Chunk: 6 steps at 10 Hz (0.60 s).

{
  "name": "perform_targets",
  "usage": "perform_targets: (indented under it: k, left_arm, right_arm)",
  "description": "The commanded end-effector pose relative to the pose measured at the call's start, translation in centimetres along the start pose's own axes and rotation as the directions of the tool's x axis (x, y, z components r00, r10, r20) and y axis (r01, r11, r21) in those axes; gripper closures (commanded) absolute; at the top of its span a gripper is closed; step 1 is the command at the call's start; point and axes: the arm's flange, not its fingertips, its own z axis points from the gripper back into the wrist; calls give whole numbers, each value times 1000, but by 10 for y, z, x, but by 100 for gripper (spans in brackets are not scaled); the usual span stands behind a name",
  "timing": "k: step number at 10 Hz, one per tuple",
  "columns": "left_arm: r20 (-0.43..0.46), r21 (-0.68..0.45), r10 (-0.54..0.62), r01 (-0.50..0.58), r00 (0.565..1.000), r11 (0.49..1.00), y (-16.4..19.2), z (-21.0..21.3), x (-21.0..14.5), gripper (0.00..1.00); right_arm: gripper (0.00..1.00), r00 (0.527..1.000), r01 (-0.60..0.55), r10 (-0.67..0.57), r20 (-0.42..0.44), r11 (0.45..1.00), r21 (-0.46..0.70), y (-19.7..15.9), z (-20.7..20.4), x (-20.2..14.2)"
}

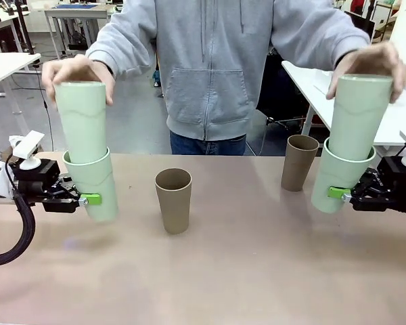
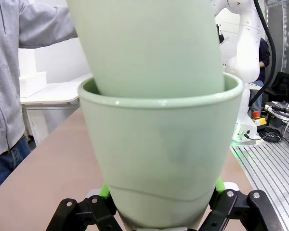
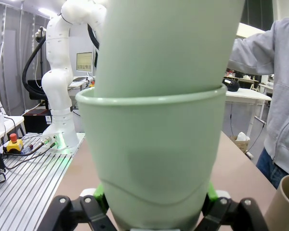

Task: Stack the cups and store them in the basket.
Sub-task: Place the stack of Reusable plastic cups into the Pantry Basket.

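My left gripper [image 1: 88, 199] is shut on a mint green cup [image 1: 95, 186], held above the table at the left. A person's hand [image 1: 78, 71] lowers a second mint cup [image 1: 82, 122] into it. In the left wrist view the held cup [image 2: 161, 159] sits between my green pads with the upper cup [image 2: 144, 45] nested inside. My right gripper [image 1: 338, 193] is shut on another mint cup [image 1: 342, 177] at the right, with the person's other hand [image 1: 372, 61] pushing a mint cup [image 1: 360, 115] into it; the right wrist view shows that held cup [image 3: 154, 159]. Two tan-brown cups [image 1: 173, 200] [image 1: 300, 161] stand on the table. The basket is out of view.
The person in a grey hoodie [image 1: 216, 68] stands at the far edge of the tan table [image 1: 223, 277]. White tables [image 1: 7, 64] stand behind on both sides. My other arm's white base [image 3: 62, 96] rises beyond the cup in the right wrist view.
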Motion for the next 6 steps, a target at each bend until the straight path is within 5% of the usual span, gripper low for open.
perform_targets:
  k: [1, 6]
  left_arm:
    - [-4, -7, -3, 3, 1000, 1000, 1, 0, 3, 15]
    - [-4, -7, -3, 3, 1000, 1000, 1, 0, 3, 15]
  right_arm:
    - [17, 1000, -15, 15, 6, 1000, -13, -2, -1, 6]
    - [17, 1000, -15, 15, 6, 1000, -13, -2, -1, 6]
